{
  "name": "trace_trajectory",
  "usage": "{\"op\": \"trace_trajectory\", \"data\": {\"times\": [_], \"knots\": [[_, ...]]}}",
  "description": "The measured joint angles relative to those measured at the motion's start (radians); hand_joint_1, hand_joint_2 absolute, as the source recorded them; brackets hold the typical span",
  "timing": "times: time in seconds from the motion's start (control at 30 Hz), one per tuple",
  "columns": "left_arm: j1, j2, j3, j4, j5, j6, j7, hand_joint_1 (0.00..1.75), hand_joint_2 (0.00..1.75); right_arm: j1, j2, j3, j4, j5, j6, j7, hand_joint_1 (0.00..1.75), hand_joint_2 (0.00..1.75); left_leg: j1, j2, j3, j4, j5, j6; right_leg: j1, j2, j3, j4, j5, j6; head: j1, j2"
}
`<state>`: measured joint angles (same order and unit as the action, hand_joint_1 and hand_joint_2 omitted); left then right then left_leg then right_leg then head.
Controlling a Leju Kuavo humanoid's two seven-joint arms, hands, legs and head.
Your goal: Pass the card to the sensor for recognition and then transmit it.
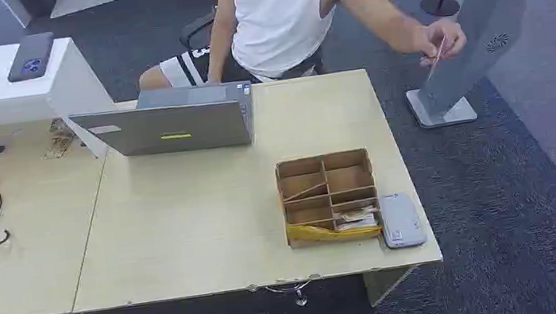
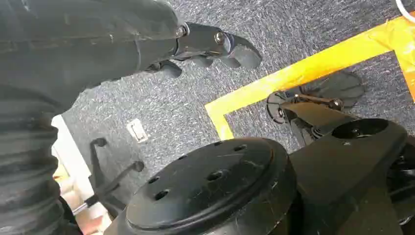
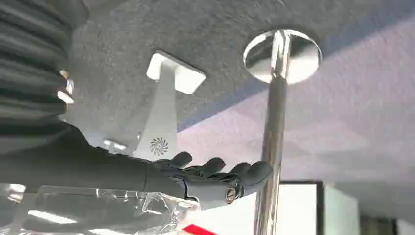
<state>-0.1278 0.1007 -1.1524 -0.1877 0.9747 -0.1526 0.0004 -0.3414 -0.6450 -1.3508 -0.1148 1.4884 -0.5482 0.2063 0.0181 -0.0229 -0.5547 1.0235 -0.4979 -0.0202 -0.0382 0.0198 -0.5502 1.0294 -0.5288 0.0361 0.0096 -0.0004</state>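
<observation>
The card (image 1: 435,50) is pinched by a person's hand (image 1: 440,38) beside the grey sensor stand (image 1: 482,20), while the robot's right hand (image 3: 215,178), apparently empty and loosely spread, could fumble an edge-on handover.

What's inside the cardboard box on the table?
The cardboard divider box has mostly empty upper compartments. The near row holds some white papers or cards and a yellow envelope-like item; what lies beneath them is covered.
</observation>
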Motion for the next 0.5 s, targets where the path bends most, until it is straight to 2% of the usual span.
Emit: {"op": "trace_trajectory", "data": {"times": [0.23,0.33,0.43,0.5], "knots": [[-0.001,-0.002,0.000,0.000,0.013,0.000,-0.010,0.00,1.75,-0.230,-0.197,0.000,0.014,0.047,0.036,0.035,0.00,1.75,-0.003,-0.002,-0.001,0.000,0.003,0.004,-0.003,-0.002,0.000,0.001,0.001,0.002,0.000,0.000],[0.000,-0.002,0.000,0.000,0.014,0.000,-0.012,0.00,1.75,-0.321,-0.256,0.014,0.017,0.047,0.048,0.036,0.00,1.75,-0.003,-0.006,-0.003,0.000,0.003,0.005,-0.003,-0.006,0.001,0.001,0.001,0.002,0.001,0.000],[0.000,-0.001,0.000,0.000,0.015,0.000,-0.013,0.00,1.75,-0.487,-0.302,0.060,0.023,0.047,0.067,0.031,0.00,1.75,-0.007,-0.003,-0.005,0.000,0.004,0.005,-0.007,-0.003,-0.004,0.004,0.002,0.003,0.000,0.000],[-0.002,0.000,0.000,0.000,0.015,0.000,-0.013,0.00,1.75,-0.618,-0.332,0.126,0.026,0.047,0.078,0.029,0.00,1.75,-0.007,-0.004,-0.005,0.000,0.004,0.006,-0.007,-0.004,-0.003,0.004,0.002,0.003,0.000,0.000]]}}
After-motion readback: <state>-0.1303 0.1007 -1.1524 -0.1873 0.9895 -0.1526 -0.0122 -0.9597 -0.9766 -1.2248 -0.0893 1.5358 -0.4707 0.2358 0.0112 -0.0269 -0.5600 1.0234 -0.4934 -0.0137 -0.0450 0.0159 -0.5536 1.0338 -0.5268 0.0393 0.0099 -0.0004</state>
